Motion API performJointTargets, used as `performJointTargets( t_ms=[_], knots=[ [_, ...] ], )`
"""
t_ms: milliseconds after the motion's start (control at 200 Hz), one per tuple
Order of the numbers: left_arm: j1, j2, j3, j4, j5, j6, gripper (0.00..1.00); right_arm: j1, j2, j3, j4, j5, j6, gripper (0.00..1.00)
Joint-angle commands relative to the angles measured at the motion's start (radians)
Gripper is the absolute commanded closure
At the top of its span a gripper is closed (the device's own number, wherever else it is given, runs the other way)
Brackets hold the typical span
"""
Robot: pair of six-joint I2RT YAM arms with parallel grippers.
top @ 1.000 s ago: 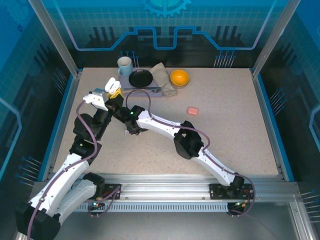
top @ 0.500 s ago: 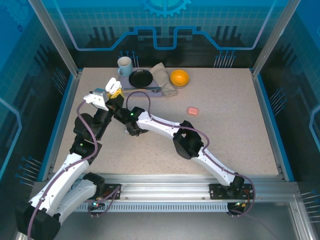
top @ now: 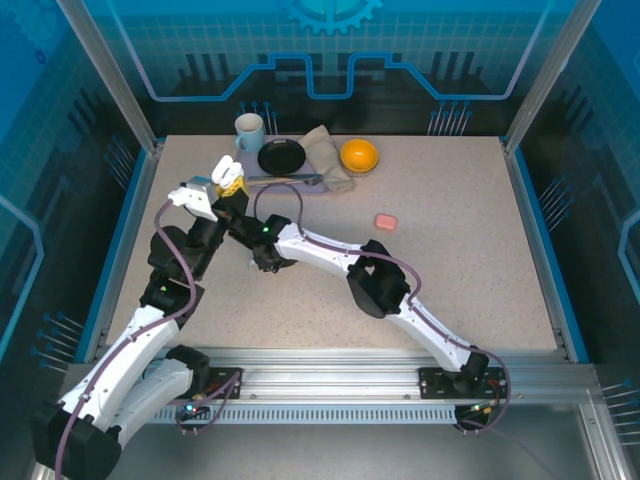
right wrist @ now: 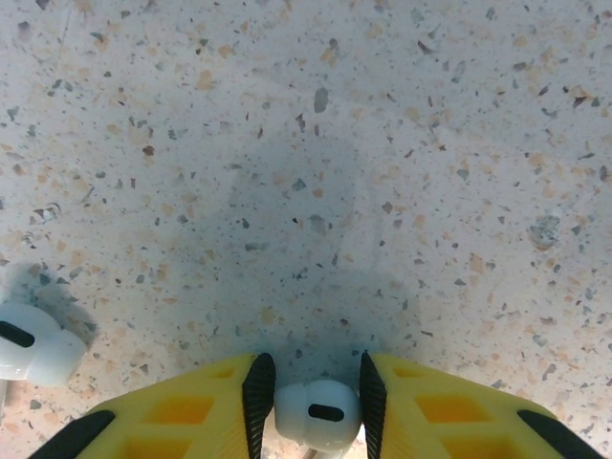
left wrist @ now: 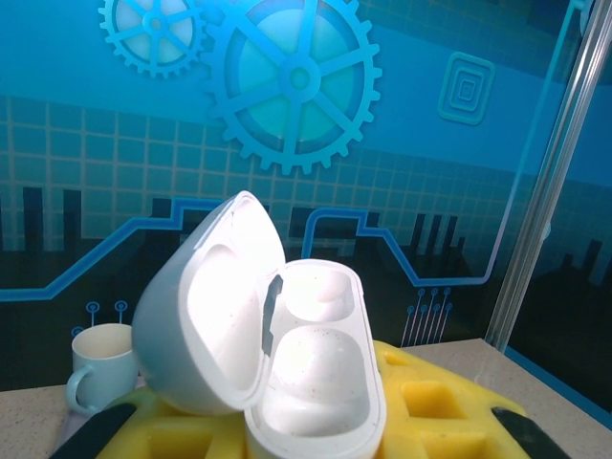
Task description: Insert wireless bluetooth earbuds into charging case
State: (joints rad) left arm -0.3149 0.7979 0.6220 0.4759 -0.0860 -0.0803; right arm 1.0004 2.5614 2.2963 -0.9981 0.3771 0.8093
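Wireless bluetooth earbuds, the white pair, down on the tabletop (right wrist: 335, 143). At far left, left gripper (left wrist: 311, 435) clamped on the open white charging case (left wrist: 287, 363), raised off the tabletop near the mug (left wrist: 100, 378), with lid tipped back and both wells bare. Next over, loose white earbud (right wrist: 33, 349) at the left edge of the right wrist view. Then right gripper (right wrist: 313, 392), pads on both sides of the second white earbud (right wrist: 320, 413); on the surface or just off it, hard to say. Farther right, pink case (top: 386, 221), well apart. To do this step well: grip firmly without squeezing it out, lift straight up clear of the loose one, line up over a bare well, lower gently, hold the case steady throughout.
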Motion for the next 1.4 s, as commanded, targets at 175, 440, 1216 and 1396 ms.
performJointTargets(
  t_ms=[175, 440, 1216, 1396],
  knots=[
    [0.01, 0.0, 0.026, 0.012, 0.025, -0.016, 1.0, -0.016, -0.015, -0.09, -0.02, 0.0, 0.02, 0.65],
    [0.01, 0.009, 0.033, 0.009, 0.031, -0.017, 1.0, -0.013, -0.025, -0.102, -0.014, -0.009, 0.024, 0.66],
    [0.01, 0.024, 0.047, 0.006, 0.047, -0.03, 1.0, -0.003, -0.098, -0.228, 0.049, -0.004, 0.053, 0.76],
    [0.01, 0.024, 0.048, 0.001, 0.049, -0.035, 1.0, -0.004, -0.144, -0.271, 0.067, 0.016, 0.058, 0.81]
  ],
)
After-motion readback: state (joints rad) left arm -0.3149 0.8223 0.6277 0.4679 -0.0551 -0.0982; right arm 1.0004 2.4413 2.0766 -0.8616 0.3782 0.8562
